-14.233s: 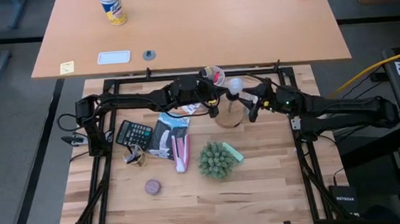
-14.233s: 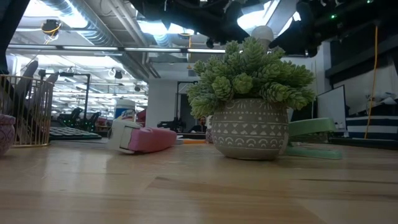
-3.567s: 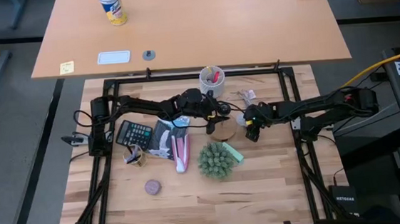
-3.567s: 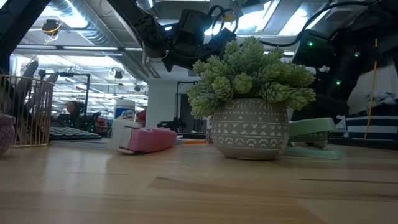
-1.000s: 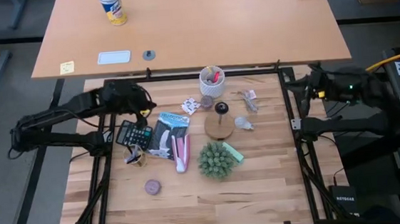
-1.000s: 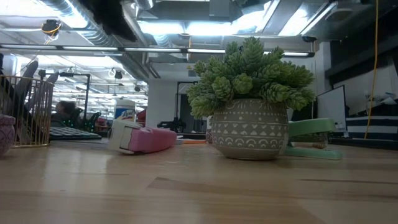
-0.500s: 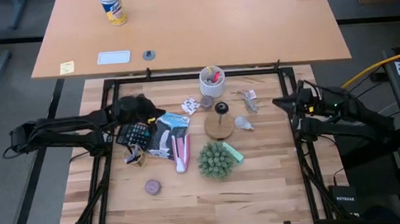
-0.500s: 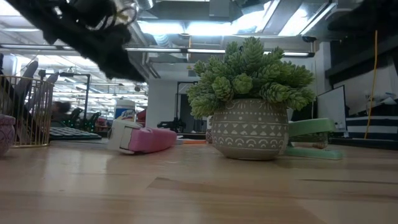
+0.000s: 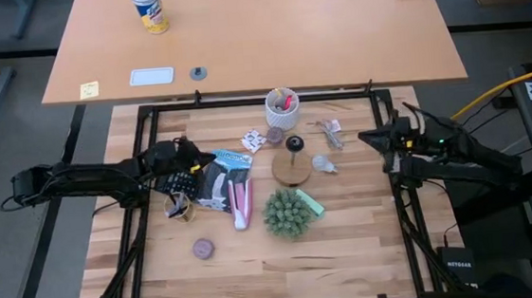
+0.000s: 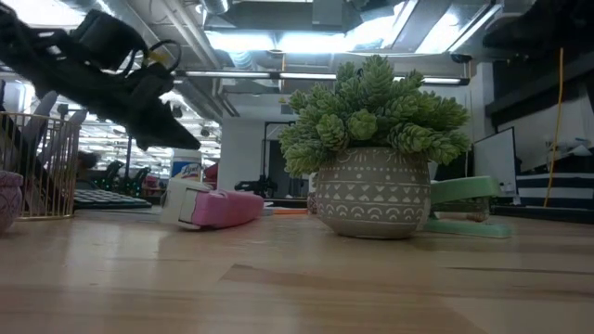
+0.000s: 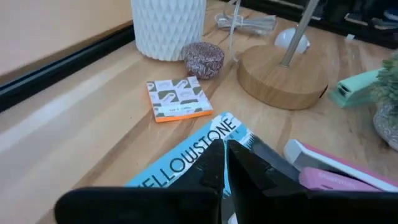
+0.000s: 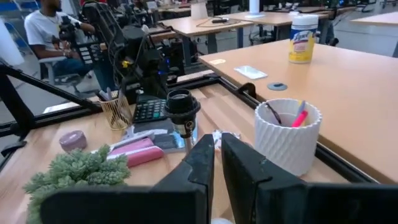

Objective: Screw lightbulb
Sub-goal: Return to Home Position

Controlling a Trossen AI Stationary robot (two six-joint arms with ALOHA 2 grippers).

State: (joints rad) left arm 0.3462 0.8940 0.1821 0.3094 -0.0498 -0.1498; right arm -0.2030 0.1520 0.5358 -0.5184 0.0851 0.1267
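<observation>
Step – homing, I judge | left gripper (image 9: 194, 159) mid-left, right gripper (image 9: 365, 139) mid-right, fingers together, empty | lightbulb (image 9: 322, 164) centre, lying loose | next – park arms.

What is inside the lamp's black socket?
No bulb sits in the socket; its inner depth is hidden by the rim. The lightbulb lies beside the wooden base.
</observation>
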